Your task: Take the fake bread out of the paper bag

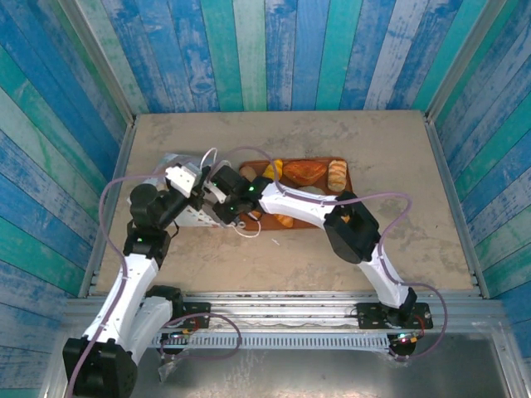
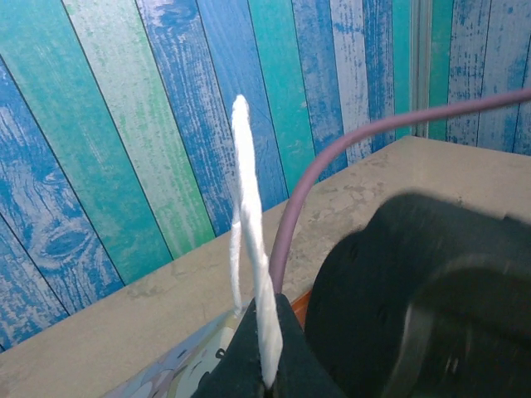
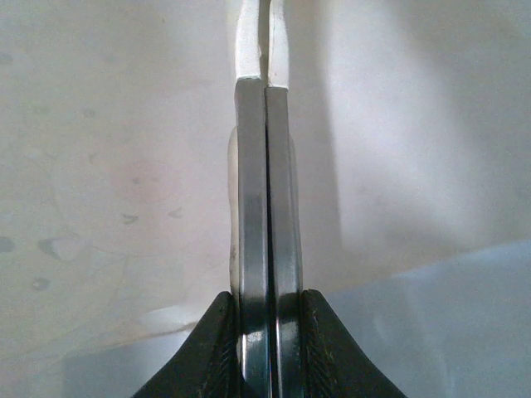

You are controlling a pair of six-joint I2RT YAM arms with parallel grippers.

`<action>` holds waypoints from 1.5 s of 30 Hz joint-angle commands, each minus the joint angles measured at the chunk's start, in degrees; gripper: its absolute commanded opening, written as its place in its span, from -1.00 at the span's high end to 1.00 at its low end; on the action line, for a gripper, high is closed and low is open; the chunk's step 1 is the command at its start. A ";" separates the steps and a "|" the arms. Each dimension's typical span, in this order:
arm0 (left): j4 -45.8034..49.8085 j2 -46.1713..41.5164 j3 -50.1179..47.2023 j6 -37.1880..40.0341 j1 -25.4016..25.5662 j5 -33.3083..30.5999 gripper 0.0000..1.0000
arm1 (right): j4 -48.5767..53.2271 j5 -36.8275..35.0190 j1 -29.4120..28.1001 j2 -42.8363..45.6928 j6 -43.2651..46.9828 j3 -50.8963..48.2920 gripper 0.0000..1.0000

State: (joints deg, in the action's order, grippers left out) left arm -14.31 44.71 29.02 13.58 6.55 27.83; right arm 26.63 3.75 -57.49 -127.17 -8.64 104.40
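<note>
The paper bag (image 1: 191,217) lies left of centre on the table, its pastel print showing in the left wrist view (image 2: 178,365). My left gripper (image 1: 199,181) (image 2: 267,377) is shut on one white cord handle (image 2: 249,215), which stands up taut from the fingertips. My right gripper (image 1: 219,201) (image 3: 265,79) is at the bag's mouth with white paper on all sides, its jaws pressed flat together with no bread between them. Several pieces of fake bread (image 1: 305,172) (image 1: 337,174) (image 1: 272,170) lie on the reddish-brown tray (image 1: 347,187), and a smaller piece (image 1: 284,220) lies at its near edge.
The right arm (image 1: 353,228) reaches leftward across the tray, and its dark body (image 2: 431,298) bulks close beside the left gripper. A purple cable (image 2: 332,157) arches over. The bag's second cord handle (image 1: 249,232) trails on the table. Blue-green plank walls (image 1: 265,50) enclose the table.
</note>
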 commanded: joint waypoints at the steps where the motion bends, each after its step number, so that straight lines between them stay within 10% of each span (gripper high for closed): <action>1: -2.51 -1.18 -0.80 1.62 0.23 -0.28 0.99 | 0.65 -0.27 -0.03 4.39 -1.50 -1.55 0.99; 19: -4.07 0.96 -0.88 3.38 0.22 5.48 0.99 | 5.65 11.66 1.53 4.22 -5.79 5.02 0.96; 35: 12.46 11.35 12.59 20.05 -3.42 21.45 1.00 | 5.52 15.37 7.36 24.39 -11.60 -17.76 0.96; 45: 20.08 12.29 14.13 33.45 -3.41 19.74 1.00 | 4.96 13.38 8.63 27.76 -12.35 -19.80 0.99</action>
State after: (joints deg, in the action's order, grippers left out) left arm 1.74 56.58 41.34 40.62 3.31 47.66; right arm 32.62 17.93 -49.19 -101.49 -20.38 84.97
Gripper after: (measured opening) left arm 0.043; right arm 0.210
